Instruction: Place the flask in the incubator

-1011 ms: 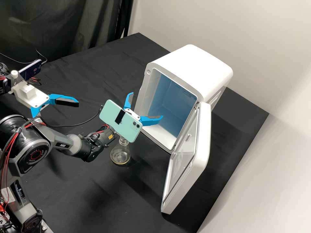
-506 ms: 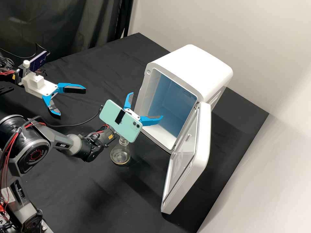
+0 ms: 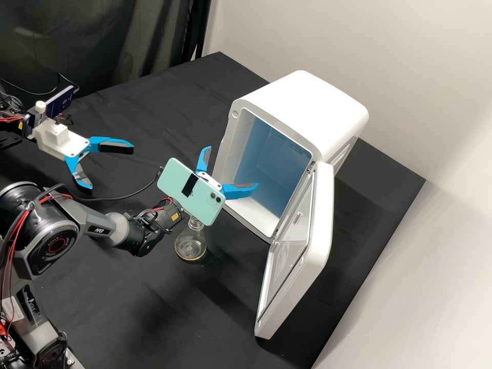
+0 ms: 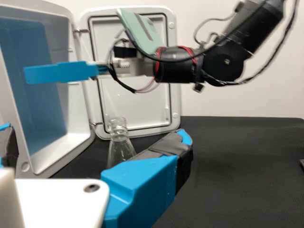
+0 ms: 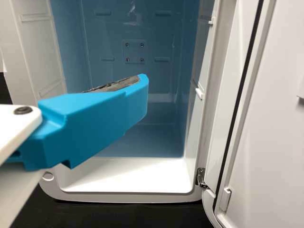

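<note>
A clear glass flask (image 3: pixel 190 243) stands upright on the black bench, just in front of the white incubator (image 3: pixel 307 113), whose door (image 3: pixel 297 246) hangs wide open. My right gripper (image 3: pixel 231 167) is open and empty at the incubator's mouth, above and just behind the flask, with a mint phone (image 3: pixel 192 190) on its wrist. One of its blue fingers (image 5: pixel 95 114) points at the pale blue interior (image 5: pixel 156 57). My left gripper (image 3: pixel 109 167) is open and empty far to the left. From there the flask (image 4: pixel 118 142) shows beyond its finger (image 4: pixel 156 166).
A black cable (image 3: pixel 128 192) hangs in the air from the mint phone along the right arm. A wall rises close behind and right of the incubator. The bench edge runs just right of the open door. Dark curtains hang at the back left.
My left gripper has shifted a little toward the back and right and rolled about its wrist, still open. The right arm, flask and incubator door have not moved.
</note>
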